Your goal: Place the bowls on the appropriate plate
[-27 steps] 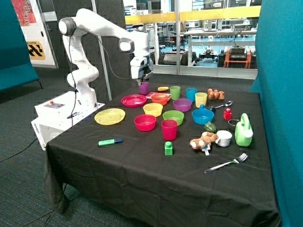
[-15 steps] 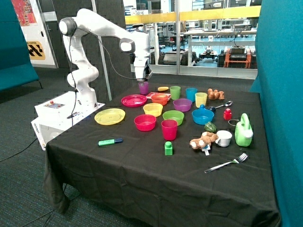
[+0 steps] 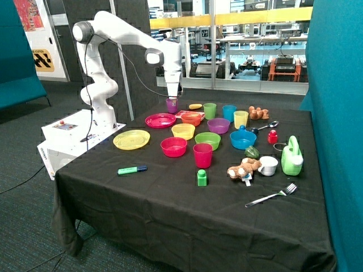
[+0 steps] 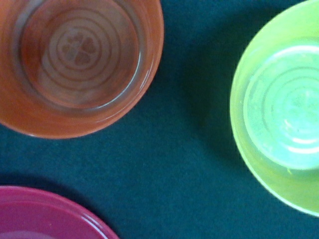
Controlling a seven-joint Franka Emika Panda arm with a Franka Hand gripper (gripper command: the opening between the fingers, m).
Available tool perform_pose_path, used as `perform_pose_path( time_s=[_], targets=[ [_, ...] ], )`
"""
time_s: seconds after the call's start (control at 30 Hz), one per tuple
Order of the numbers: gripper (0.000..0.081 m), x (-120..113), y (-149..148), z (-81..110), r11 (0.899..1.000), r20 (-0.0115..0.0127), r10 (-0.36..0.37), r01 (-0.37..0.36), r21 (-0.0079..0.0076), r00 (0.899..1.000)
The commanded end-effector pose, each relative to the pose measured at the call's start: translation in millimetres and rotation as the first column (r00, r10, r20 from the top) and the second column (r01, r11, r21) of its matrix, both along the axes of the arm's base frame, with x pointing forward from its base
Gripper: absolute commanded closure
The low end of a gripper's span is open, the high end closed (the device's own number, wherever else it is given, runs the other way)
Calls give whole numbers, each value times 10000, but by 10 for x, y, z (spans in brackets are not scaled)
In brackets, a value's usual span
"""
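The yellow bowl [image 3: 183, 131] and the pink-red bowl [image 3: 173, 147] sit on the black cloth, each off the plates. The yellow plate [image 3: 131, 139] lies beside them towards the robot base, and the pink plate [image 3: 160, 120] lies behind it. My gripper [image 3: 173, 96] hangs high above the cloth in front of a purple cup [image 3: 172, 105] at the back, well apart from both bowls. The wrist view shows the yellow bowl [image 4: 279, 109], an orange bowl [image 4: 79, 59] and the pink plate's rim [image 4: 40, 219]. The pink-red bowl is out of the wrist view.
A pink-red cup [image 3: 202, 154], green bowl [image 3: 207, 140], purple bowl [image 3: 218, 125] and blue bowl [image 3: 243, 139] crowd the middle. An orange bowl [image 3: 191, 118] stands behind the yellow bowl. A green marker [image 3: 132, 169], green block [image 3: 202, 178] and fork [image 3: 272, 196] lie nearer the front.
The gripper has shifted a little away from the robot base and twisted, still pointing straight down in front of the purple cup. The bowls and plates have not moved.
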State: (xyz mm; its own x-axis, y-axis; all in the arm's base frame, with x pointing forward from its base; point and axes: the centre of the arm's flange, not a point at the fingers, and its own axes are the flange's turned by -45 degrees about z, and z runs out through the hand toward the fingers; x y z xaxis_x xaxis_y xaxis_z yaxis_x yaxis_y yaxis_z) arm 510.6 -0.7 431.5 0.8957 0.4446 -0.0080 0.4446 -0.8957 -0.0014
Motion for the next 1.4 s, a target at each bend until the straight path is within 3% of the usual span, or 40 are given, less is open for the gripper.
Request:
perform_pose_path(
  time_s=[0.0,0.6,0.63,0.73,1.37],
  targets=[
    [578,38,-3,-226,9988,78,499,-499,23,9987],
    [594,25,-33,-592,9962,78,872,-872,23,9962],
    [558,27,-35,-605,9961,78,882,-882,23,9961],
    [583,57,-53,-676,9947,78,1032,-1032,23,9946],
    [517,181,-99,-848,9927,78,1209,-1209,23,9926]
  ],
)
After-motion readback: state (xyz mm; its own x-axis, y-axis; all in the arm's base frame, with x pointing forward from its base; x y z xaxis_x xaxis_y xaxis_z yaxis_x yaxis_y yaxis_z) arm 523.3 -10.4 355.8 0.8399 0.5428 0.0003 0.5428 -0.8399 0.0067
